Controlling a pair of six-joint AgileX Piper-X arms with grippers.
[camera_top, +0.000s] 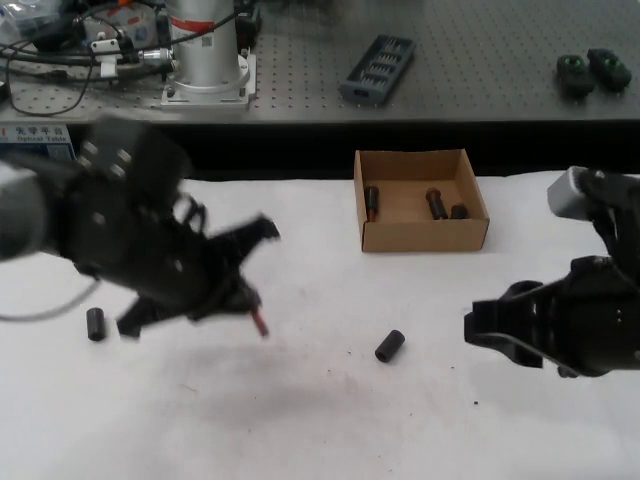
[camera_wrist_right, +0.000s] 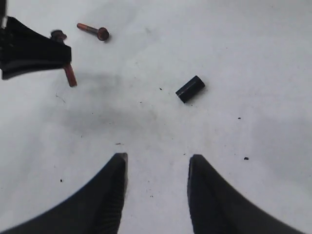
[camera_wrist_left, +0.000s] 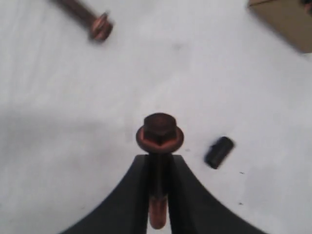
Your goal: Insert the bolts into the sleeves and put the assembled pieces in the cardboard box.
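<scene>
Now the left tool [camera_wrist_left: 159,159] clamps a bolt [camera_wrist_left: 159,131] by its shank, head forward, above the white tabletop [camera_wrist_left: 68,126]. Farther out, the right tool [camera_wrist_right: 157,165] gapes empty near a loose sleeve [camera_wrist_right: 190,88]. Thin grip there: the bolt could swivel and miss the sleeve's bore.

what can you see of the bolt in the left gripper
The bolt looks like coppery-brown metal, with a hexagonal head on a round flange and a slim shank. The left gripper is shut on the shank, its black fingers pressing on either side, and the head sticks out past the fingertips. Nothing else touches it. It appears to hang above the white table, shank angled downward.
</scene>
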